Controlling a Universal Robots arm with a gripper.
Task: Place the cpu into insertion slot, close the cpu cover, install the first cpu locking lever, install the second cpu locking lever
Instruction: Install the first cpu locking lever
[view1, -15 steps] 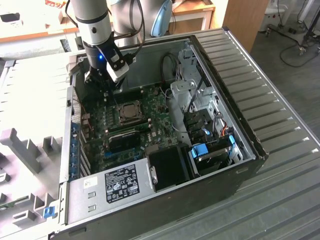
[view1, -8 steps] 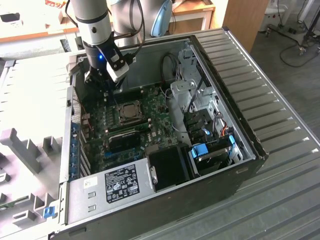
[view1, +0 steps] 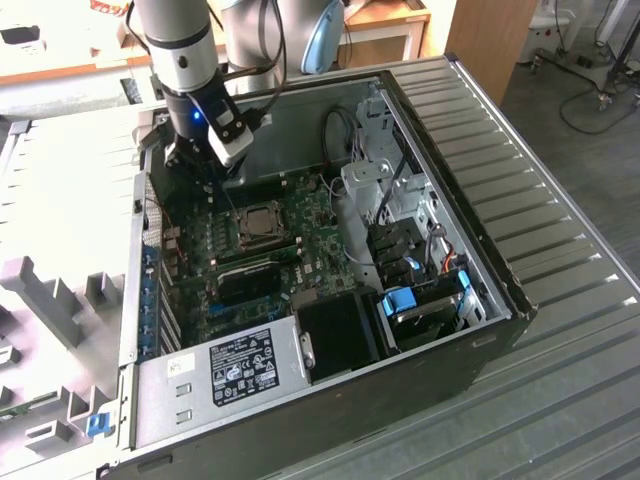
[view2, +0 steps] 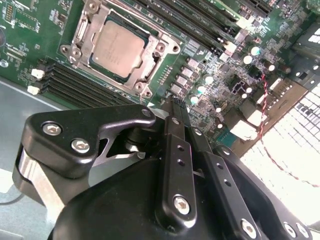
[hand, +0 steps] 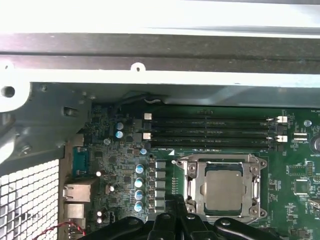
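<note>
The cpu (view2: 117, 47) (hand: 223, 189), a dull silver-tan square, lies flat in the insertion slot (view2: 144, 36), whose black frame shows as a thin rim around it. The cpu cover (view2: 90, 25) (hand: 220, 161), a grey metal frame, lies down around the chip. In the exterior view the socket (view1: 262, 222) sits mid-motherboard. My gripper (view2: 177, 107) (hand: 175, 202) (view1: 222, 185) hovers above the board beside the socket, on the capacitor side, fingers shut with nothing between them. Whether the thin levers along the socket sides are latched I cannot tell.
Long black memory slots (hand: 210, 132) (view2: 75, 82) run between socket and case wall (hand: 150, 50). A row of capacitors (hand: 139, 182) stands beside the socket. A power supply (view1: 235, 365) and a drive cage with blue tabs (view1: 420, 300) occupy the case's near end.
</note>
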